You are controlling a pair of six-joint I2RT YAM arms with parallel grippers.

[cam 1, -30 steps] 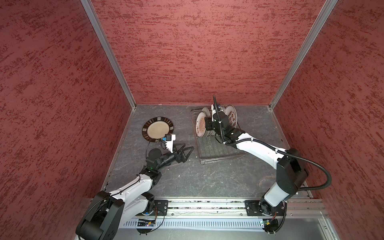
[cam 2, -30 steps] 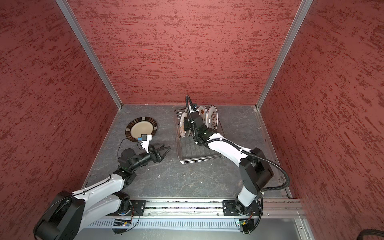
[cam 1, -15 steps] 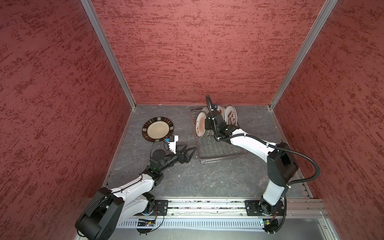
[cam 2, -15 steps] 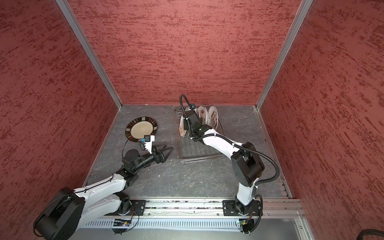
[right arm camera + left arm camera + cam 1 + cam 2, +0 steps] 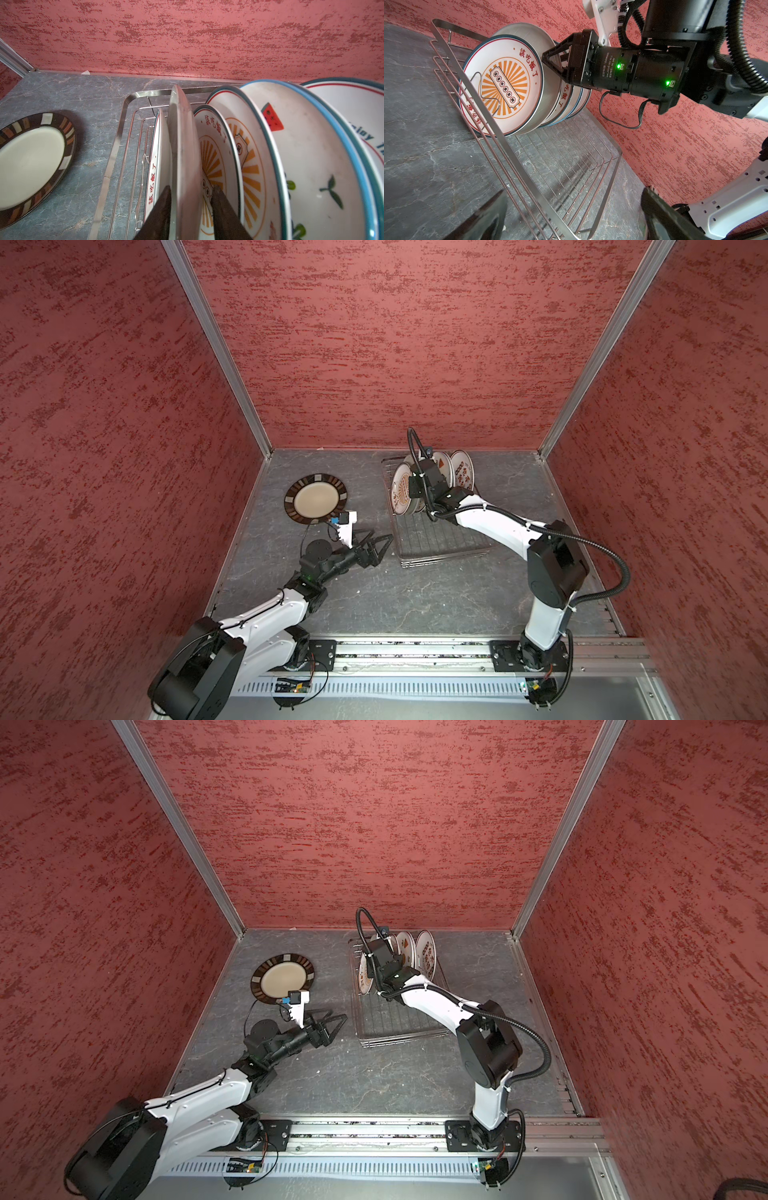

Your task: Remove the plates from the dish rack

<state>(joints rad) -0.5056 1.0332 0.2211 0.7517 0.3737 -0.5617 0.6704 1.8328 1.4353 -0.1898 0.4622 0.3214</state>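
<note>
Plates stand on edge in the dish rack (image 5: 440,549), propped by its upright prongs, which is why the right claw (image 5: 191,187) comes at them at a slant from the front, fingers pointing more forward than down across a rim. It is narrowed onto the grey-backed plate (image 5: 182,135), one finger on each face, and appears to pinch it. The plate's foot sits in the rack, so nothing is lifted out yet.

Just beyond one finger stands a sunburst plate (image 5: 220,149), then a watermelon plate (image 5: 301,155) and more packed close, so a straight upward pull looks the safest way clear. Beyond the other finger, one more plate with red characters (image 5: 154,166) ends the row. Back along the claw's own arm, the rack is bare wire.

Well off on the red-character side, the dark-striped plate (image 5: 316,499) lies flat on the table (image 5: 415,605), already unloaded. The left claw (image 5: 380,537) hovers spread wide and empty between that plate and the rack, probably waiting its turn.
</note>
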